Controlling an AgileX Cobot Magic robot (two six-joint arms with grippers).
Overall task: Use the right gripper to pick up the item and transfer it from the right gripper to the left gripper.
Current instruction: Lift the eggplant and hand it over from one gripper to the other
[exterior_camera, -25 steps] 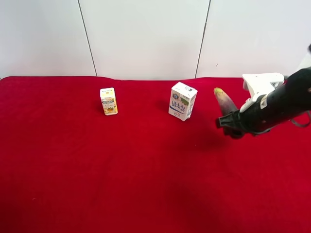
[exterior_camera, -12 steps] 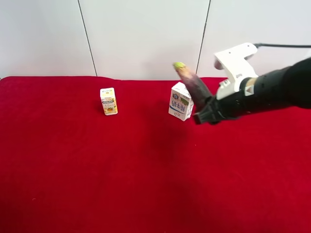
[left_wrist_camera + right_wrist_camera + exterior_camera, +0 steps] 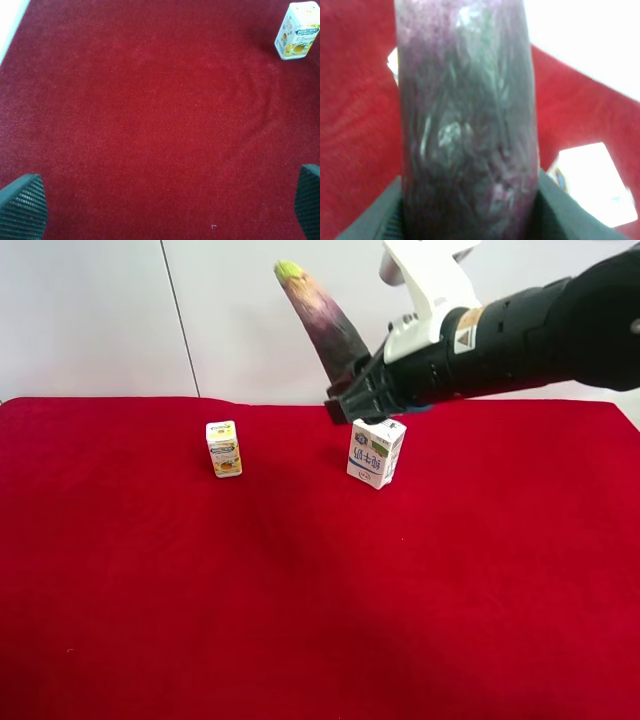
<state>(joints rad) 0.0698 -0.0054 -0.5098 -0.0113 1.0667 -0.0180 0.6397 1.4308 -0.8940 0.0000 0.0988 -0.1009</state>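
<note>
The right gripper (image 3: 352, 402) is clamped on the thick lower end of the eggplant (image 3: 322, 325). In the right wrist view its two dark fingers (image 3: 387, 217) press against either side of the purple skin, which fills the gap between them. From that grip the eggplant runs up and away, with its long axis steeply tilted. The pale green stem end (image 3: 288, 270) is highest and leans toward the left of the scene. The whole length above the fingers is free, and that is the part a second grip could take.

The eggplant is well clear of the red cloth (image 3: 300, 590), high over the far middle of the table. The gripper is just above the white milk carton (image 3: 376, 448), and the small yellow carton (image 3: 223, 448) stands apart to the left.

The left gripper (image 3: 160, 212) is spread wide and holds nothing. Its ribbed fingertips (image 3: 22, 205) sit at opposite edges of its wrist view, with only bare cloth between them and the yellow carton off at one corner. It does not appear in the high view, so how far it is from the eggplant cannot be told. It looks to be somewhere on the left, facing down at the cloth.

The handover appears to turn on bringing the stem end and the open left fingers together. The left fingers would close across the eggplant's long axis, above the right grip.
</note>
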